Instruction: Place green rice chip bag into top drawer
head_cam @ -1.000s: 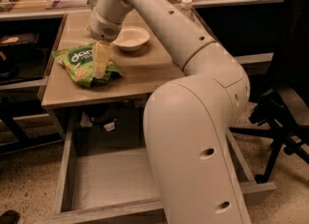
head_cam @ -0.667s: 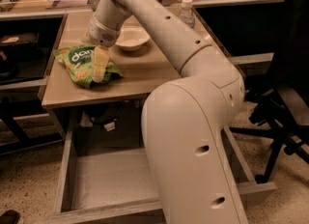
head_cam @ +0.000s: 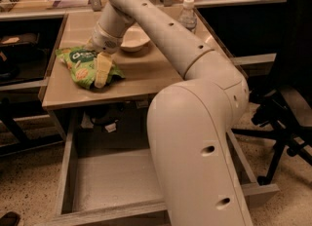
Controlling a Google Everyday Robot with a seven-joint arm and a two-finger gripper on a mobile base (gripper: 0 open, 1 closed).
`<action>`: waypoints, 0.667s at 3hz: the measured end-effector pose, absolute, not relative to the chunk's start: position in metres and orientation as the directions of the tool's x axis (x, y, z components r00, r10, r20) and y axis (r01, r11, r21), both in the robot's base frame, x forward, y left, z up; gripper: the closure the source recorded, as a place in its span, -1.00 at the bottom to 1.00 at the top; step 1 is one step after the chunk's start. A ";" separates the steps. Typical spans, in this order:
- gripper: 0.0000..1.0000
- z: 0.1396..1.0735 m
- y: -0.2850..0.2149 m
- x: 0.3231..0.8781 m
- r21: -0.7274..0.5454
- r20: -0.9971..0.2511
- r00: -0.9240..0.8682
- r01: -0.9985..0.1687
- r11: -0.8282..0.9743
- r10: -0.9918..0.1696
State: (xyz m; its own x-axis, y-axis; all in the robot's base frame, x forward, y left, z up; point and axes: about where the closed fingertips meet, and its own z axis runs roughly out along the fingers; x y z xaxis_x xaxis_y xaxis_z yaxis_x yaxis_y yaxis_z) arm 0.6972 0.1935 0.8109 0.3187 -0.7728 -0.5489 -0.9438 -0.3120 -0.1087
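The green rice chip bag lies crinkled on the left part of the tan table top. My gripper is down on the bag's right side, with one pale finger lying across the foil. The top drawer is pulled out below the table's front edge, a wide grey wood-grain box whose right part is hidden behind my arm.
A white bowl stands on the table just right of my wrist. A clear water bottle stands at the back right. A black office chair is at the far right. A dark shelf unit stands left of the table.
My gripper has shifted slightly down over the bag. The bag stays in the same place on the table.
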 end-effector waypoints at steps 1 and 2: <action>-0.16 0.811 0.194 0.697 -0.108 -0.549 0.319 -0.944 -0.312 -0.773; 0.31 0.811 0.194 0.697 -0.108 -0.549 0.319 -0.944 -0.312 -0.773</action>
State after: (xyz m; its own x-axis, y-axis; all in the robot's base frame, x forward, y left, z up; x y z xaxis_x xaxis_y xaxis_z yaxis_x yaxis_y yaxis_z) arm 0.6972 0.1938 0.8105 0.3186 -0.7728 -0.5489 -0.9438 -0.3122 -0.1083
